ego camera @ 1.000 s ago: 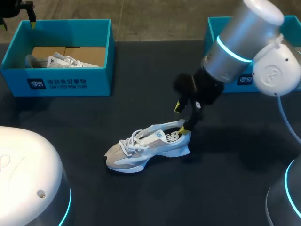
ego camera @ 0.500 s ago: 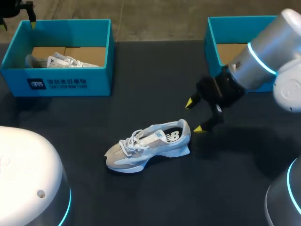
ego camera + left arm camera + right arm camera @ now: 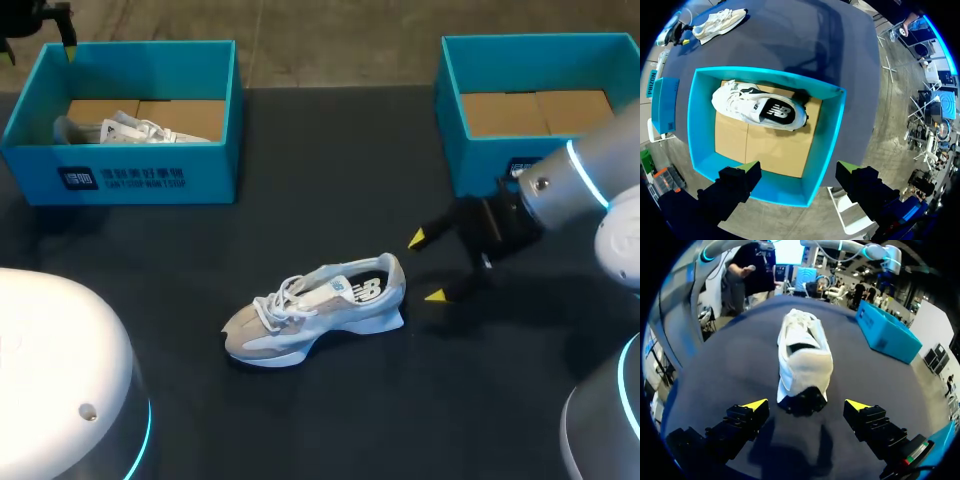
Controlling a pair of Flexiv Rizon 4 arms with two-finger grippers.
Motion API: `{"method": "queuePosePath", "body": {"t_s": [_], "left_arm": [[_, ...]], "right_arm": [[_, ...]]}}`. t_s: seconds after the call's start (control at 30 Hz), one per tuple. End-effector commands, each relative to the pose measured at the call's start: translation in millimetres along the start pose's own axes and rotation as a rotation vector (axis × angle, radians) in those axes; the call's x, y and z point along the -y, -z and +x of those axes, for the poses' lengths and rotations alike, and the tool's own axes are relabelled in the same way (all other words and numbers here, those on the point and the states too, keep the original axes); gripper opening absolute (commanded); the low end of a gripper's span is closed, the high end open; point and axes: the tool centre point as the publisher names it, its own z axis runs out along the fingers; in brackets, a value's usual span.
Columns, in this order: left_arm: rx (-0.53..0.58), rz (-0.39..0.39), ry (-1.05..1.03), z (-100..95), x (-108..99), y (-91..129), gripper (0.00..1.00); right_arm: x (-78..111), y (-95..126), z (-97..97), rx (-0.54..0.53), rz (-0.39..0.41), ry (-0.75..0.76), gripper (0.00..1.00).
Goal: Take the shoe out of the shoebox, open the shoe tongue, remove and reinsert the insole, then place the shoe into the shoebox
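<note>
The dark table [image 3: 320, 150] is stretching under everything. My left arm [image 3: 50, 380] is showing as a big white dome at the near left, and my right arm [image 3: 590, 180] is coming in from the right, crossing in front of the near wall of the right shoebox [image 3: 448, 120].

That right shoebox is sitting at the far right of the table, its open top showing only its cardboard floor. The left shoebox [image 3: 130, 180], the same teal, is sitting at the far left, well apart from it, and a second shoe [image 3: 135, 130] is standing upright on the cardboard inside.

The shoe [image 3: 318, 305] of the task is standing upright on the table between the two boxes, nearer to me than either. Its toe is pointing left and its heel right, with the laces bunched over the tongue. Both boxes' walls are standing between it and their floors.

My right gripper [image 3: 426, 267] is hanging low just right of the heel, apart from it, with its jaws spread wide and gripping nothing. Its wrist view is looking straight along the shoe from the heel.

My left gripper [image 3: 797, 170] is hovering above the left shoebox, over one wall, jaws likewise wide and carrying nothing.
</note>
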Motion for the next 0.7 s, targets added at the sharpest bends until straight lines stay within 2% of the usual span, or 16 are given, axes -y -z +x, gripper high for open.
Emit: {"method": "queuePosePath", "body": {"t_s": [0.03,0.13,0.27,0.4,0.7], "left_arm": [[-0.001,0.000,-0.001,0.2,-0.1,0.4,1.00],[-0.001,0.000,-0.001,0.2,-0.1,0.4,1.00],[-0.001,0.000,-0.001,0.2,-0.1,0.4,1.00],[-0.001,0.000,-0.001,0.2,-0.1,0.4,1.00],[-0.001,0.000,-0.001,0.2,-0.1,0.4,1.00]], "right_arm": [[14.0,-9.4,0.3,0.030,-0.083,-0.023,1.00],[21.7,-7.7,1.9,0.072,-0.119,-0.067,1.00],[25.2,-5.9,5.9,0.090,-0.122,-0.092,1.00],[23.9,-6.9,9.7,0.046,-0.127,-0.113,1.00],[23.9,-6.9,9.7,0.046,-0.127,-0.113,1.00]]}}
